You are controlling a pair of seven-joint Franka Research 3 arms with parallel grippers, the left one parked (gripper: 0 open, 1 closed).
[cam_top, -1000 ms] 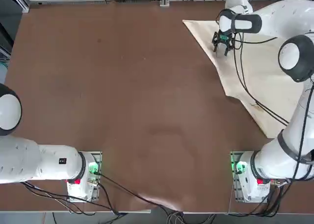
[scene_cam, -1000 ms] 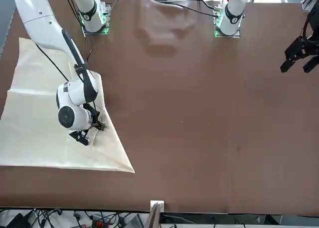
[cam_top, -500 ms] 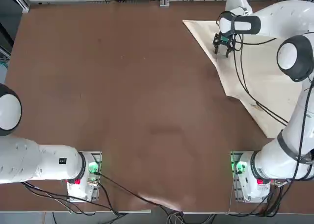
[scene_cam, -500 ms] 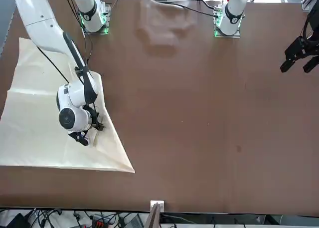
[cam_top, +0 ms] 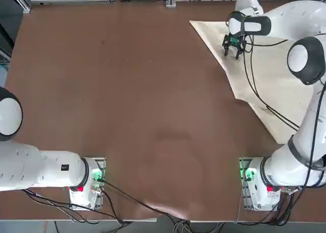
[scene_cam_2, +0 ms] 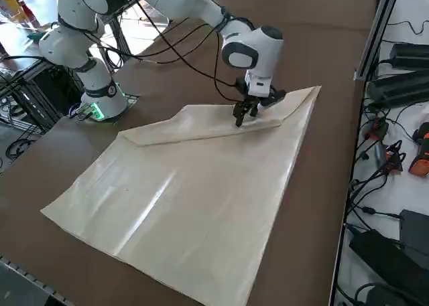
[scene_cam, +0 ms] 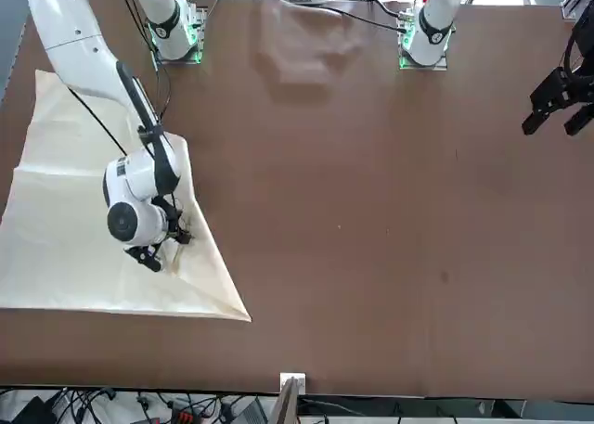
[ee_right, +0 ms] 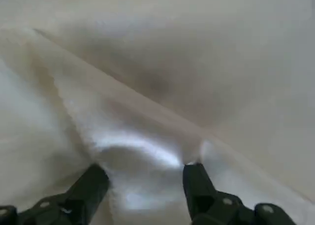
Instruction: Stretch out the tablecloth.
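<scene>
Cream tablecloth (cam_top: 275,85) lies at two o'clock on the table in the top view, a flap doubled back along its inner edge; the right gripper (cam_top: 233,50) has crept slightly toward its far corner since a second ago, fingers apart and holding nothing, which suggests the grasp is close. From the front, that gripper (scene_cam: 153,257) sits on the fold. The side view shows the tablecloth's (scene_cam_2: 194,205) long axis running from two to eight o'clock, tip toward the far edge.

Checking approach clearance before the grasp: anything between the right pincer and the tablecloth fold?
Nothing visible. The right pincer is open, fingertips pointing down right at the folded-over edge of the tablecloth, straddling the fold in the wrist view. The brown table beyond the fold, where the cloth would spread, shows no objects.
</scene>
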